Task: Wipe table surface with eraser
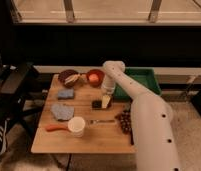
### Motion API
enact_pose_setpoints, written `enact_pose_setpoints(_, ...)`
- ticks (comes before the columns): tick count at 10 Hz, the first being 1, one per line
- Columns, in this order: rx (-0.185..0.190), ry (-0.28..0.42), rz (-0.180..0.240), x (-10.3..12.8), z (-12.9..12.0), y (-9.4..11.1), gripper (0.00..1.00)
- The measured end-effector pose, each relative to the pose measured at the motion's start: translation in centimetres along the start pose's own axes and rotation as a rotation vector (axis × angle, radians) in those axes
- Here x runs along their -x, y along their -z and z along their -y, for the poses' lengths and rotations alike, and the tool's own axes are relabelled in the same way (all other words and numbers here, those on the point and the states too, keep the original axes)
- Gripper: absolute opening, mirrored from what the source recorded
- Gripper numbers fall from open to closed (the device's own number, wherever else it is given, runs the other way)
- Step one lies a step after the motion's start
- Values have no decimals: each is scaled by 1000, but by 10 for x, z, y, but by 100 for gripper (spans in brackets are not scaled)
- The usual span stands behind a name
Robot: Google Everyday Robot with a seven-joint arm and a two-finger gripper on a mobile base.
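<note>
In the camera view, the white arm (144,120) rises from beside the table at the near right and bends back down over the middle. The gripper (106,101) hangs low there, at the eraser (97,104). I cannot tell how wide it stands, or whether it touches the eraser.

The eraser is near the table's centre. Along the far edge sit a brown bowl (70,77) and a red bowl (95,77). A green tray (141,80) is at the far right corner. A blue sponge (65,93) and a grey-blue cloth (61,111) lie towards the left edge. A white cup (76,126) stands nearer the front edge, and a dark cluster of grapes (125,121) lies by the right edge.
</note>
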Motion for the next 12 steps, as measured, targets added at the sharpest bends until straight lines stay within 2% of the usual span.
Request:
enact_pose_setpoints(2, -9, 44, 33, 31, -1, -4, 15)
enact_pose_setpoints(3, -7, 78, 63, 57, -8, -6, 15)
enact_pose_setpoints(4, 3, 92, 85, 69, -19, -7, 15)
enact_pose_setpoints(6, 29, 98, 120, 79, -46, -8, 15)
enact_pose_setpoints(8, 66, 74, 129, 76, -69, -14, 15)
enact_pose_setpoints(9, 84, 50, 118, 67, -77, -17, 15)
enact_pose_setpoints(11, 93, 10, 68, 38, -78, -15, 15)
enact_pose_setpoints(12, 82, -10, 41, 22, -73, -10, 15)
